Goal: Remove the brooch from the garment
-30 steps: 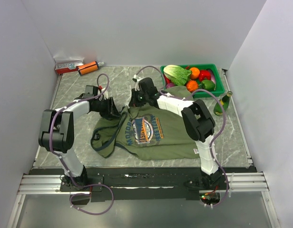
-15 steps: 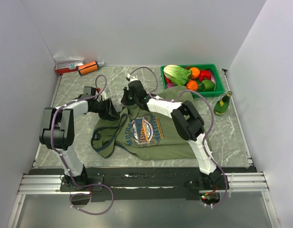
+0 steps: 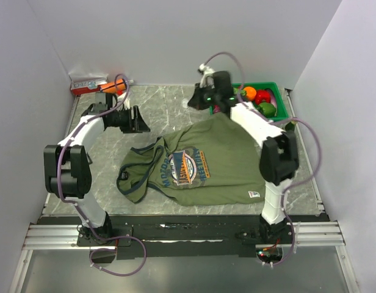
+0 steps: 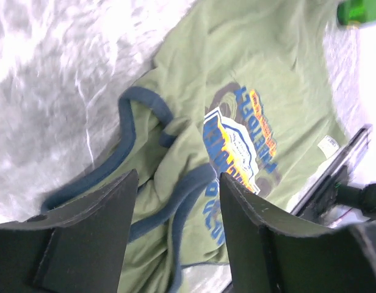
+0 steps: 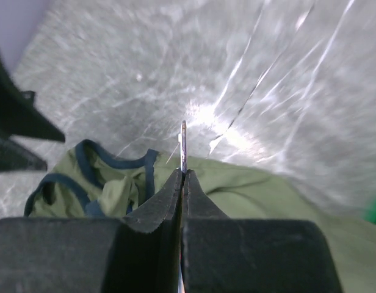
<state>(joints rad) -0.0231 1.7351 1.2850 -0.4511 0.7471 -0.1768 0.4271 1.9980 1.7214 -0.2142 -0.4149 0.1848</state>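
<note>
1. The right gripper (image 5: 182, 174) has its jaws pressed together on what I take for the tiny round whitish brooch (image 5: 183, 137), a thin sliver standing edge-on at frame centre.
2. The olive-green, navy-trimmed T-shirt (image 3: 206, 168) lies lower in the frame, seemingly clear of the sliver.
3. The left gripper (image 4: 177, 178) gapes wide and empty above the collar.
4. The brooch's face is hidden, but overhead it shows as a small pale disc at the right fingertips.

You are working in a robot lab's test cell. Plain white walls (image 3: 176, 36) box in a marble-patterned table (image 3: 169, 107). Two arms, the left arm (image 3: 84, 131) and the right arm (image 3: 255, 125), are bolted to a metal rail (image 3: 176, 235), with loose cables (image 3: 130, 265) looping off them. Near the right fingers (image 5: 151, 213) sits a green crate (image 3: 282, 104) of vegetables. Well apart from the left fingers (image 4: 84, 238), a red-and-white box (image 3: 87, 84) lies against the wall.
</note>
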